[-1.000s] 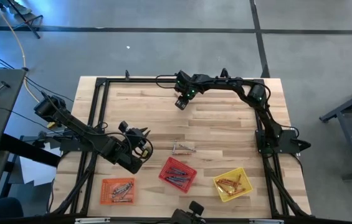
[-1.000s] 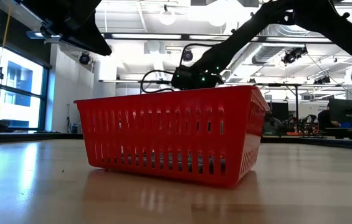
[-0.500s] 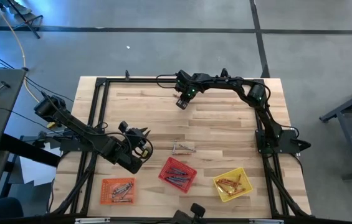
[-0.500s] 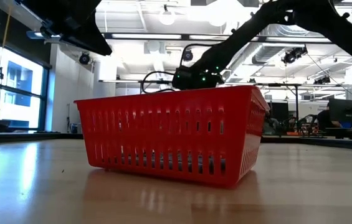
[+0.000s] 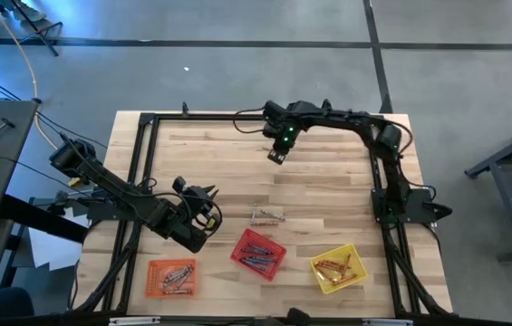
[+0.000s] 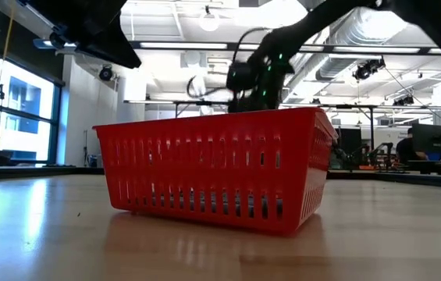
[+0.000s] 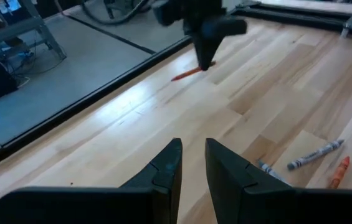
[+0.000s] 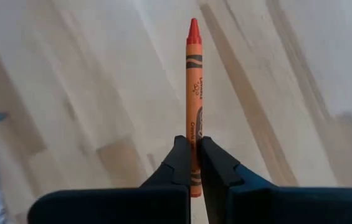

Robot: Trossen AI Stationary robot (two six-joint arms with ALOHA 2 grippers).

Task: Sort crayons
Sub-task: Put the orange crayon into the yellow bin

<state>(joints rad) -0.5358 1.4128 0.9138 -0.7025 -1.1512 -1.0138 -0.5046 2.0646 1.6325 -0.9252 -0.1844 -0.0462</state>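
Note:
My right gripper (image 5: pixel 276 156) hangs over the far middle of the table, shut on a reddish-orange crayon (image 8: pixel 194 74); the left wrist view shows that crayon (image 7: pixel 185 75) too. Loose grey and orange crayons (image 5: pixel 266 215) lie flat on the wood at mid-table; a grey one (image 7: pixel 316 154) and an orange one (image 7: pixel 338 172) show in the left wrist view. My left gripper (image 5: pixel 203 213) waits left of them, above the table, open by a narrow gap (image 7: pixel 192 167) with nothing in it. My right gripper pinches the crayon between its two fingers near the blunt end (image 8: pixel 192 132). The fingers come from above, pointing steeply down. The crayon's pointed end (image 8: pixel 193 26) sticks out past the fingertips, and the crayon slants below them, clear of the table.
Along the near edge stand three mesh baskets with crayons in them: orange (image 5: pixel 153 268), red (image 5: pixel 278 247) and yellow (image 5: pixel 357 258). The red basket (image 6: pixel 212 168) fills the low view. A black frame (image 5: pixel 147 122) runs along the table's sides. Bare wood lies between the arms.
My right gripper has risen and gone a little toward the table's right and near edges. My left gripper has kept still.

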